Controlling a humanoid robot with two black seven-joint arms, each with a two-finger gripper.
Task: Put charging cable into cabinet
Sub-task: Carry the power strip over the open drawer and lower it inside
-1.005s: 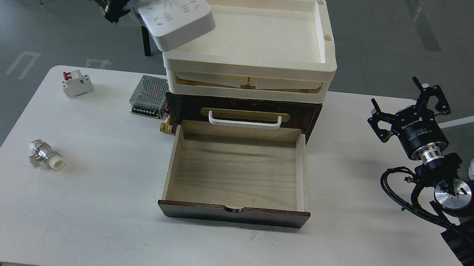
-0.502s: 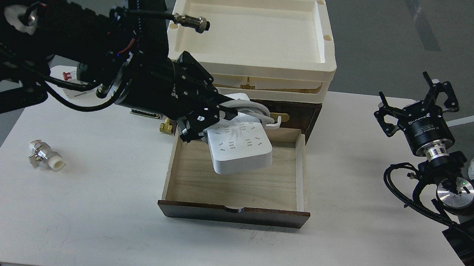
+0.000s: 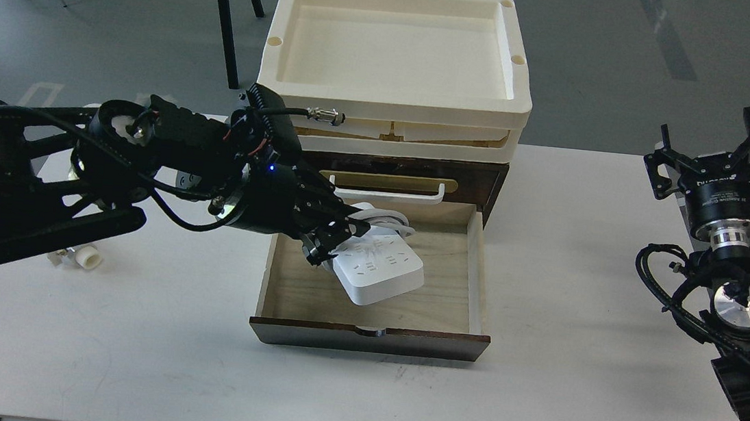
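The charging cable is a flat white power strip with its cord wrapped at its far end. My left gripper is shut on it and holds it tilted inside the open light wood drawer, low over the drawer floor. The drawer sticks out of the dark brown cabinet, which has a white handle and a cream tray on top. My right gripper is open and empty, raised off the table's right edge.
A small white and metal fitting lies on the white table at the left, partly behind my left arm. The arm hides the table's back left part. A white frame stands at the far right.
My left gripper has carried the power strip down from above the tray into the drawer and lowered it further. My right gripper has drawn back to the right.
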